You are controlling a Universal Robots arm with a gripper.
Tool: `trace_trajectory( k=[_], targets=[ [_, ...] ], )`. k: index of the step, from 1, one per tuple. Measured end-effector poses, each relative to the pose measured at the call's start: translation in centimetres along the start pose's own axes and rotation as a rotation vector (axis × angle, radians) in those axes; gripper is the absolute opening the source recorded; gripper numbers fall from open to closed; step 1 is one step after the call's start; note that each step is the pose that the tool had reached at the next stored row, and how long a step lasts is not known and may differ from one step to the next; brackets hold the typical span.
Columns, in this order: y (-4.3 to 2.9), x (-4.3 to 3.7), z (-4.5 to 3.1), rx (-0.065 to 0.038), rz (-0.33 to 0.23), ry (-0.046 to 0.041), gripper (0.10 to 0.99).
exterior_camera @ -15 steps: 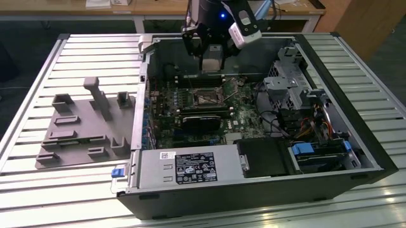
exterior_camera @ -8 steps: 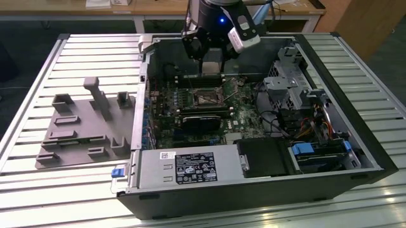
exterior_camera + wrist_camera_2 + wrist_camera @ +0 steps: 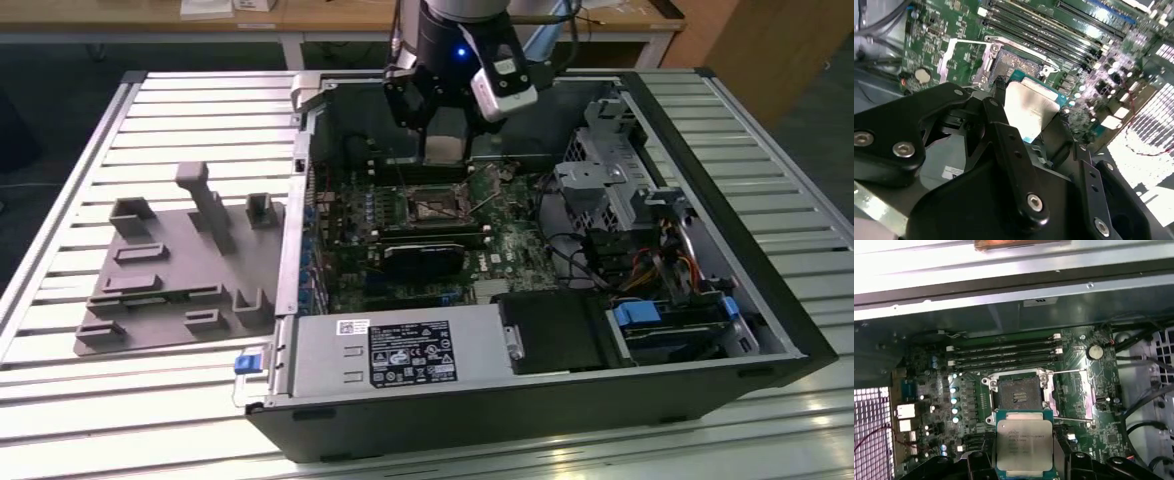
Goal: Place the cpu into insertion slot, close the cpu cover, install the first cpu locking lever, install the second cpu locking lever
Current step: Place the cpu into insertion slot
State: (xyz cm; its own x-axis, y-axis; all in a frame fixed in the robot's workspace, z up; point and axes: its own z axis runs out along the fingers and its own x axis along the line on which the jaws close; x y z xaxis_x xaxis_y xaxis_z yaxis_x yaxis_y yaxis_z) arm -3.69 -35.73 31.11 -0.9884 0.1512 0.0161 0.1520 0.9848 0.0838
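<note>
Over the big black open computer case [image 3: 747,330] — chip held, socket empty.
Black gripper [image 3: 443,160] hangs above the green circuit board [image 3: 929,390], pinching the small square silver-tan cpu [image 3: 1024,445] by its edges, near the dark-centred, silver-rimmed insertion slot [image 3: 1019,396] but not in it. The thin silver cpu cover [image 3: 986,62] stands open beside. My worry: a tilted or off-centre descent may leave the chip on the rim and bend contacts — or catch the cover.
</note>
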Motion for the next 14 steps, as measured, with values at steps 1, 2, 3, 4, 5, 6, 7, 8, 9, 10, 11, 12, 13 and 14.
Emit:
trace_trajectory(
  k=[1,2,3,4,5,6,7,8,9,10,11,12,13,14],
  targets=[
    [-0.01,0.0,0.13,0.0,0.018,-0.0016,0.537],
    [-0.02,-0.01,0.25,-0.001,0.036,-0.003,0.537],
    [-0.03,-0.01,0.37,-0.001,0.055,-0.0046,0.537],
    [-0.04,-0.01,0.49,-0.001,0.073,-0.0062,0.537],
    [-0.05,-0.01,0.6,-0.001,0.091,-0.0077,0.537],
    [-0.06,-0.01,0.72,-0.002,0.109,-0.0092,0.537],
    [-0.07,-0.01,0.83,-0.002,0.127,-0.0108,0.537],
    [-0.08,-0.02,0.95,-0.002,0.145,-0.0122,0.537],
    [-0.09,-0.02,1.08,-0.003,0.163,-0.0137,0.537],
    [-0.1,-0.02,1.22,-0.003,0.182,-0.0153,0.537],
    [-0.11,-0.02,1.34,-0.003,0.2,-0.0169,0.537],
    [-0.12,-0.02,1.47,-0.003,0.218,-0.0183,0.537],
    [-0.13,-0.03,1.6,-0.004,0.236,-0.0198,0.537],
    [-0.14,-0.03,1.73,-0.004,0.254,-0.0213,0.537]
  ],
)
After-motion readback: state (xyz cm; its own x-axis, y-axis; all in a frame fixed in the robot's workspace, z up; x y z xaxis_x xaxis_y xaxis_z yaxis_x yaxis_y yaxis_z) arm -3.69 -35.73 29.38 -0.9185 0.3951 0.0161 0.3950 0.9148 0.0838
